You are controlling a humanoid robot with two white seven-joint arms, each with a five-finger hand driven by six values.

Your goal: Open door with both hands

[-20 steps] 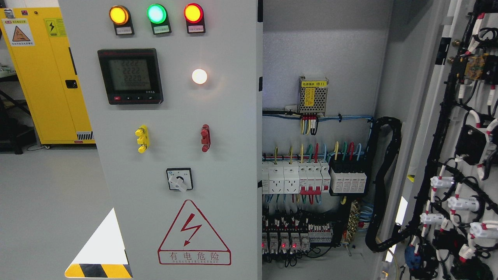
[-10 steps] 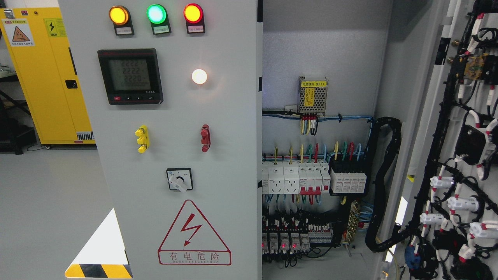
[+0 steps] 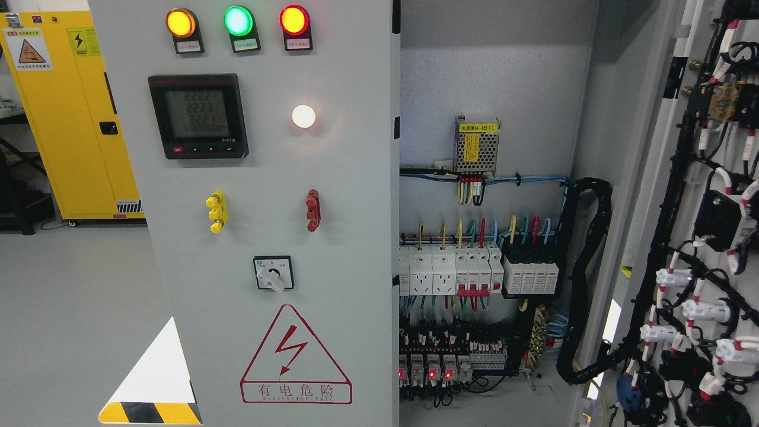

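Head view, left door: the grey left door (image 3: 332, 178) fills the middle-left of the frame, shut, its right edge running straight down the centre.
Head view, lamps: three lit lamps sit along the top of that door, amber lamp (image 3: 181, 22), green lamp (image 3: 238, 21), red lamp (image 3: 294, 19), with a white light (image 3: 303, 116) glowing lower down and to the right.
Head view, meter: a black digital meter (image 3: 198, 115) sits in the upper left of the door, its screen showing rows of digits too small to read surely.
Head view, controls: a yellow terminal (image 3: 216, 211) and a red terminal (image 3: 312, 210) side by side at mid-height, a rotary switch (image 3: 273, 273) below them, and a red warning triangle (image 3: 295, 356) with a lightning bolt near the bottom.
Head view, right door: and there it is, the right door (image 3: 705, 237) swung wide open at the right edge of the frame, its inner face covered in black cable looms and white connectors.
Head view, cabinet interior: fully exposed between the two doors, with a mesh power module (image 3: 477, 144) high up, a row of breakers (image 3: 474, 270) with coloured wires at mid-height, and relays with small red lights near the bottom.
Head view, background: a yellow cabinet (image 3: 65, 118) stands at the far upper left on the grey floor (image 3: 71, 308).
Head view, hands: neither hand is in the frame, so no telling whether fingers are spread or curled.
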